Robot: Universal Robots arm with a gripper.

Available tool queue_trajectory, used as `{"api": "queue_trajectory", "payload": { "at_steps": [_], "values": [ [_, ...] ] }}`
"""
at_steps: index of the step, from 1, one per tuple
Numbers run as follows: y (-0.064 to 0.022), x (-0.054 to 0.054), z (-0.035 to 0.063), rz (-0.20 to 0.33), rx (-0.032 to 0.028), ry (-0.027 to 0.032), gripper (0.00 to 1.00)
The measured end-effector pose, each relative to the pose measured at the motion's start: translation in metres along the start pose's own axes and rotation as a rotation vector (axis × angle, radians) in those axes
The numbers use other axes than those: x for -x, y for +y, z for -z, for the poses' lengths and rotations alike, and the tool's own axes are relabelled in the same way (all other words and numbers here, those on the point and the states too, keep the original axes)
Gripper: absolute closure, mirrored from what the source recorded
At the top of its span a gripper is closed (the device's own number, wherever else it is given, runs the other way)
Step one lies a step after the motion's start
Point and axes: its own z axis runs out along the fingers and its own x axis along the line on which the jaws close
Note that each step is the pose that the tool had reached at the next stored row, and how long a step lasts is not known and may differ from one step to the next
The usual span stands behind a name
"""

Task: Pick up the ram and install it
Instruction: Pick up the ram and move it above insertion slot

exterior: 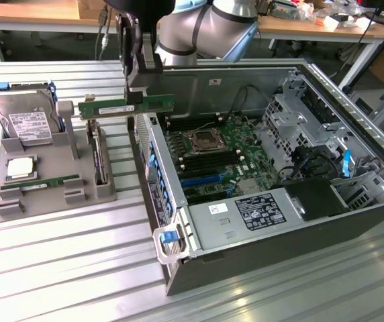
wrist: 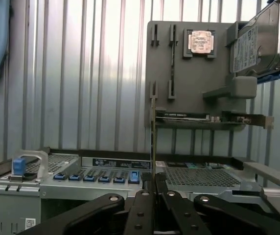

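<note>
My gripper (exterior: 136, 98) is shut on the ram (exterior: 111, 106), a long thin green stick held level in the air. It hangs above the gap between the grey parts tray (exterior: 51, 201) and the left wall of the open server case (exterior: 153, 168). In the wrist view the ram (wrist: 152, 137) shows edge-on as a thin line rising from between the black fingers (wrist: 141, 205) of the gripper (wrist: 153, 185). The motherboard (exterior: 215, 151) with its long memory slots (exterior: 199, 123) lies inside the case, toward the exterior view's right of the stick.
On the grey tray (wrist: 179, 105) rest a hard drive (exterior: 24, 121), a processor (exterior: 19, 168), a second green stick (exterior: 41, 182) and an upright dark card (exterior: 98, 154). The case has drive cages (exterior: 299, 117) and a power supply (exterior: 246, 215). All stand on a ribbed metal table (exterior: 64, 268).
</note>
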Motion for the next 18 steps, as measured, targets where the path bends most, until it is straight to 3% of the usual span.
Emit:
{"api": "queue_trajectory", "payload": {
  "at_steps": [9,13,18],
  "values": [
    [-0.0250,-0.001,0.0010,0.000,0.0002,0.0035,0.88],
    [-0.0412,-0.002,0.0017,0.000,0.0003,0.0060,0.88],
    [-0.0520,-0.003,0.0021,0.000,0.0004,0.0080,0.88]
  ]
}}
